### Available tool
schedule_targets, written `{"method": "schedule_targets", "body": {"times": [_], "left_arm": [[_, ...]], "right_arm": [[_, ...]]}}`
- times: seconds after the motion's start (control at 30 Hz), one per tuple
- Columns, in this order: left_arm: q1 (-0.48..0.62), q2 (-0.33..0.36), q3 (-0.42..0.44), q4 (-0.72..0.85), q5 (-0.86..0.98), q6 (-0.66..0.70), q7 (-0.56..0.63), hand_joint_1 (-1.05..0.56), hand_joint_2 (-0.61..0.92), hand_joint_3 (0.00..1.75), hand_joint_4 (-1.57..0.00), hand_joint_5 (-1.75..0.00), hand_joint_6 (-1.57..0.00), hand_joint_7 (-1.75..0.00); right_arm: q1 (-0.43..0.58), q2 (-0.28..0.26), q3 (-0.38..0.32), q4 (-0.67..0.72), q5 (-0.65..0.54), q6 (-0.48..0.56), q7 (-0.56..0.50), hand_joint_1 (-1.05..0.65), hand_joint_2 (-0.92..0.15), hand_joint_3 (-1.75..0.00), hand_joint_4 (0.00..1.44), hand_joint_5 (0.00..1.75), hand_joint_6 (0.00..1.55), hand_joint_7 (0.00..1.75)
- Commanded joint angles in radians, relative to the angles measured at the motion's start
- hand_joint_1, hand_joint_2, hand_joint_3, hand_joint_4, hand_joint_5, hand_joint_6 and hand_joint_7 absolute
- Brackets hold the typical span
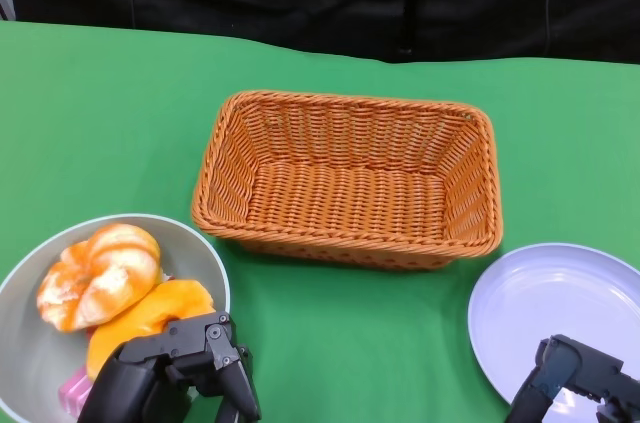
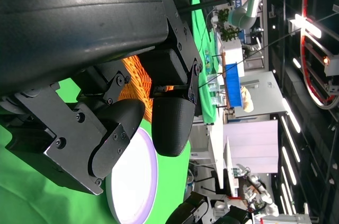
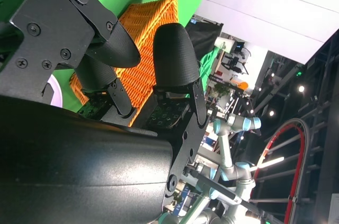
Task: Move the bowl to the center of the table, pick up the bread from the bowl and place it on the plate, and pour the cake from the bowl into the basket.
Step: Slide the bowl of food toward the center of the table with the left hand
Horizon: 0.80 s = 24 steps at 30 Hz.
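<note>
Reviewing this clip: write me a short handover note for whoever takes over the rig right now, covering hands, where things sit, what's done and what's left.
Left hand: closed, holding nothing, hovering at the near rim of the grey round bowl.
Right hand: closed, holding nothing, over the near edge of the pale lavender round plate.
The bowl sits at the near left of the green table, not the center. It holds the glazed orange twisted bread, an orange bun-like piece and something pink.
The orange wicker rectangular basket stands mid-table with nothing in it.
Done: nothing yet.
Left: center the bowl, bread to plate, cake into basket.
</note>
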Motion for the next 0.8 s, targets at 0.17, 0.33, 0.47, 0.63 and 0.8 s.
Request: {"method": "schedule_targets", "body": {"times": [0.17, 0.33, 0.47, 0.63, 0.8], "left_arm": [[-0.002, 0.006, 0.006, 0.001, 0.003, -0.013, 0.003, 0.01, 0.32, 1.58, -1.01, -1.64, -0.95, -1.45], [-0.003, 0.008, 0.012, 0.000, 0.013, -0.014, 0.007, 0.00, 0.32, 1.57, -1.01, -1.63, -0.95, -1.44], [-0.004, 0.020, 0.018, -0.010, -0.024, -0.011, -0.017, 0.00, 0.33, 1.53, -0.96, -1.55, -0.93, -1.34], [-0.027, 0.030, 0.040, -0.015, 0.016, -0.071, -0.005, -0.16, 0.60, 0.90, -0.84, -0.99, -0.93, -0.57], [-0.065, 0.053, 0.101, -0.017, 0.097, -0.160, 0.023, -0.38, 0.87, 0.37, -0.71, -0.74, -0.71, -0.13]], "right_arm": [[0.003, -0.003, -0.008, 0.000, 0.008, -0.017, 0.002, 0.04, -0.21, -1.66, 0.91, 1.71, 0.86, 1.44], [0.001, -0.001, -0.003, 0.001, 0.012, -0.019, 0.004, 0.05, -0.21, -1.66, 0.90, 1.72, 0.86, 1.45], [0.013, 0.004, -0.002, -0.006, -0.010, -0.017, -0.002, 0.05, -0.20, -1.68, 0.90, 1.72, 0.86, 1.45], [0.011, 0.005, 0.006, -0.003, 0.009, -0.018, 0.004, 0.07, -0.18, -1.70, 0.91, 1.73, 0.87, 1.46], [0.010, 0.008, 0.011, -0.004, 0.008, -0.013, 0.005, 0.06, -0.19, -1.69, 0.90, 1.73, 0.85, 1.46]]}}
